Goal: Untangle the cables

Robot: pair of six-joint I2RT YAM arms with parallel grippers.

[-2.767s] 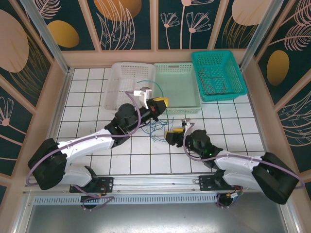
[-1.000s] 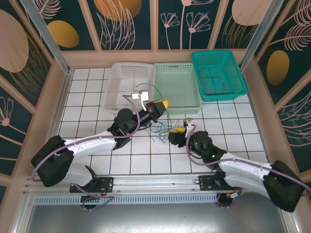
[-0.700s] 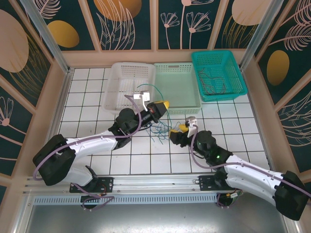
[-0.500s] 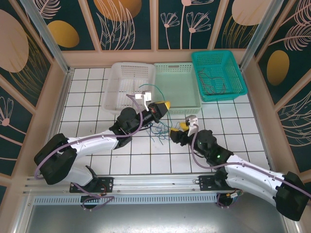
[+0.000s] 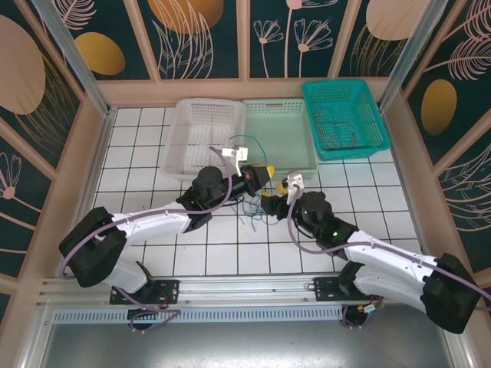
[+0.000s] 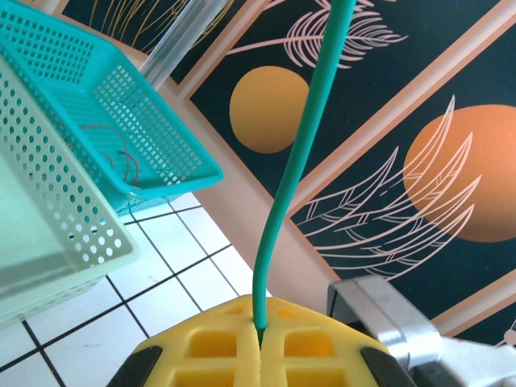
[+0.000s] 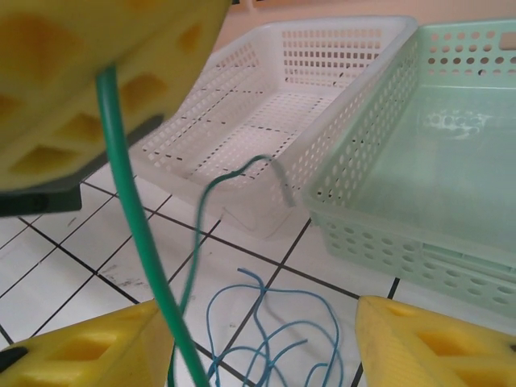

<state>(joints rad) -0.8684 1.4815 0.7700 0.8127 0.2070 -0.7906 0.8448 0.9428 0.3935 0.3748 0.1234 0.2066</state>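
My left gripper is shut on a thin green cable, which loops up over the baskets. In the left wrist view the yellow fingers pinch the green cable at their tips. My right gripper sits just right of the left one, open. In the right wrist view the green cable drops from the left gripper's fingers past the inner edge of my right gripper's left finger. Tangled blue cables lie on the tiles below.
Three baskets stand at the back: a white basket, a light green basket and a teal basket holding thin dark and red cables. Patterned walls close the table in.
My right gripper has risen, close to the left gripper and the hanging green cable. The left gripper has shifted slightly right, still pinching that cable.
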